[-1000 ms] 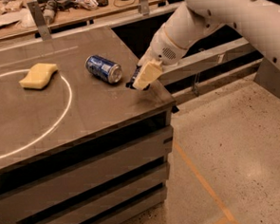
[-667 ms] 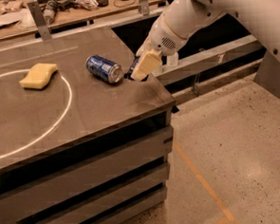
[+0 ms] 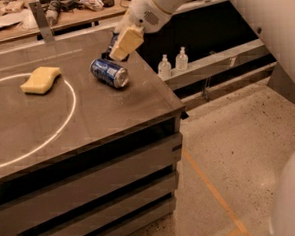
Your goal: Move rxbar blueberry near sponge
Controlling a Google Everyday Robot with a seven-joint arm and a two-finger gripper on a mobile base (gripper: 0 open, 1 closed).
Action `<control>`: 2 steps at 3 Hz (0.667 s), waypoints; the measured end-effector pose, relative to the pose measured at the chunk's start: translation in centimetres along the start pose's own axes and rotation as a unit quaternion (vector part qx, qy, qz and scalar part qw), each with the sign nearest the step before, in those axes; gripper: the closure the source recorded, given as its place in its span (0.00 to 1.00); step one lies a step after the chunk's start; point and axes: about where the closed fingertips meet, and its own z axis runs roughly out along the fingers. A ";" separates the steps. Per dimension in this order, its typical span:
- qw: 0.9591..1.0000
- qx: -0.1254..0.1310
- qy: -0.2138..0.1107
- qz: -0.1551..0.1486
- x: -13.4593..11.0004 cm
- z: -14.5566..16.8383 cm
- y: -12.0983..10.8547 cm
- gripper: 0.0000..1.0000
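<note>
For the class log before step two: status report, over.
Gripper over far right of table, jaws shut on rxbar blueberry. Sponge at left, inside white circle. Soda can on its side near the path.

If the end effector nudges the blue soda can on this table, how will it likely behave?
The soda can lies on its side on the table, so it would probably roll rather than slide. It looks undented, so it is likely rigid under a light push. The end effector, holding the rxbar blueberry, hangs just above and behind it.
</note>
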 end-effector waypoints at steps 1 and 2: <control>0.999 -0.009 -0.028 -0.024 -4.2 1.3 -0.2 1.00; 0.997 -0.028 -0.059 -0.043 -9.4 4.2 -0.1 1.00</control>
